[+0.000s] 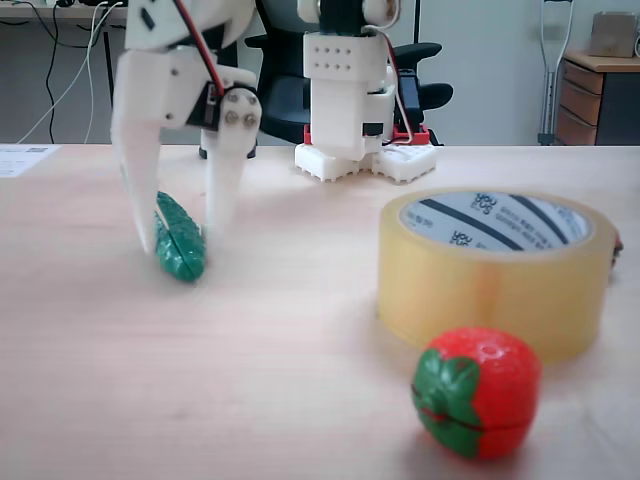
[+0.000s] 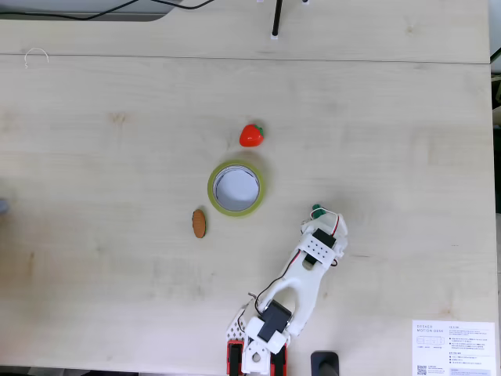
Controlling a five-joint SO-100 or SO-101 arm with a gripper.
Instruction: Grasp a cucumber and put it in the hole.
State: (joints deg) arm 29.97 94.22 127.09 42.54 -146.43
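On the left of the low fixed view, the white printed jaws (image 1: 180, 245) reach down to the pale wooden desk (image 1: 250, 340) with the small glossy dark-green plastic cucumber (image 1: 180, 240) between their two fingers. The left finger stands just beside one flank of the cucumber and the right finger just beside the other; the jaws are open only a little wider than the toy. Whether the pads already press on it cannot be told, and the cucumber looks to rest on the desk, tilted, its upper end leaning away to the left and its lower end toward the camera. Its long axis runs square to the way the jaws close, so closing should pinch it over its narrow width.

Further right stands the big yellowish clear tape roll (image 1: 495, 275), lying flat, its hole (image 1: 495, 220) facing up and showing a white core with dark stripes. In front of the roll sits a red plastic toy strawberry with green leaves (image 1: 478, 392).

From above, a flat brown oval thing (image 2: 199, 223) lies left of the roll (image 2: 236, 189), and the strawberry (image 2: 251, 135) is just beyond it. The jaws (image 2: 319, 213) sit right of the roll, a green tip of cucumber (image 2: 316, 209) peeping past them. Judged from this, the carry runs leftward in this view, then a drop into the hole (image 2: 236, 186)
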